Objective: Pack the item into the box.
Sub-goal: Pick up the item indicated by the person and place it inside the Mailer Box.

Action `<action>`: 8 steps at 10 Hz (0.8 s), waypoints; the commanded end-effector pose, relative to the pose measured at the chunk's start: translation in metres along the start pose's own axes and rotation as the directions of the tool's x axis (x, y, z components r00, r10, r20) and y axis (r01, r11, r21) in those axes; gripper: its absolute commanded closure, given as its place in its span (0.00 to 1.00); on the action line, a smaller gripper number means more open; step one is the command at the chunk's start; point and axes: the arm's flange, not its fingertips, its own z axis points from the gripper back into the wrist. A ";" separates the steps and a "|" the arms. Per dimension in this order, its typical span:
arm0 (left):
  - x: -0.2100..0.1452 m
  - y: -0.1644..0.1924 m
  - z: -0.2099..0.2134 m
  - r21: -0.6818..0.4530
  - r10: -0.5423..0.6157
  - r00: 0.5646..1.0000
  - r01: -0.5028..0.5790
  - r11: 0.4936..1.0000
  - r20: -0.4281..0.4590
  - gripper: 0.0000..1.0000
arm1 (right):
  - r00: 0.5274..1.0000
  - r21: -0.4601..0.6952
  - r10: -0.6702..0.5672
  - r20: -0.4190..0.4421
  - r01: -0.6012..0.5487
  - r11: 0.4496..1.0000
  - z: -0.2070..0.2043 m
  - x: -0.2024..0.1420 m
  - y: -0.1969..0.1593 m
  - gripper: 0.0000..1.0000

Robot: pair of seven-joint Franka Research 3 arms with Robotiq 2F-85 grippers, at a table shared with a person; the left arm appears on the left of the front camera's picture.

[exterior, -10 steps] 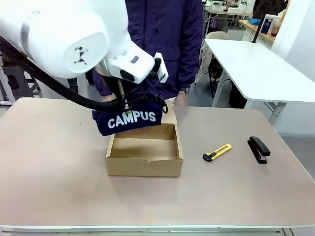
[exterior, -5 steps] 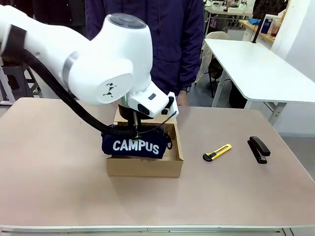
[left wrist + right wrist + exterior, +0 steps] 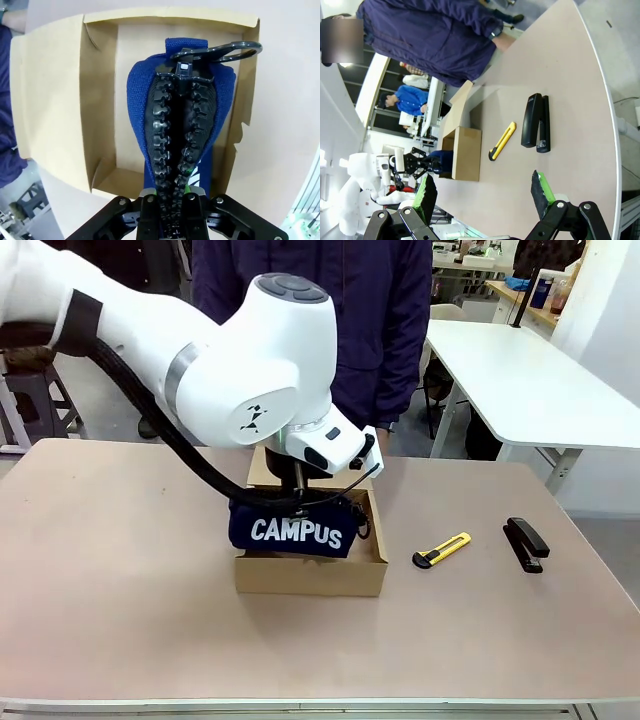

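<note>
The item, a navy pouch with white "CAMPUS" lettering, hangs from my left gripper, which is shut on its zipped top edge. It sits low over the open brown box, its underside about level with the front rim. From the left wrist, the pouch hangs over the box's inside, close to one long wall, with the left gripper clamped on the zipper and a metal clip ring at the pouch's far end. My right gripper is open, off the table's side, well away from the box.
A yellow utility knife and a black stapler lie on the table right of the box. A person in a dark jacket stands at the far edge behind the box's raised flap.
My left arm carried the pouch down and to the right, from above the box's far left corner to low over its opening. The box has shifted slightly right.
</note>
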 end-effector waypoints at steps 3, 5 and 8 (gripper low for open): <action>0.010 0.002 0.018 0.031 0.029 0.999 -0.029 0.999 0.028 1.00 | 1.000 0.018 0.023 0.021 -0.023 1.000 -0.002 0.003 0.000 0.00; 0.015 -0.002 0.037 0.118 0.016 1.000 -0.017 0.993 0.016 1.00 | 1.000 0.018 0.023 0.021 -0.023 1.000 -0.002 0.003 0.000 0.00; 0.025 -0.009 0.044 0.130 -0.002 0.999 -0.004 0.991 0.046 1.00 | 1.000 0.018 0.023 0.021 -0.023 1.000 -0.002 0.003 0.000 0.00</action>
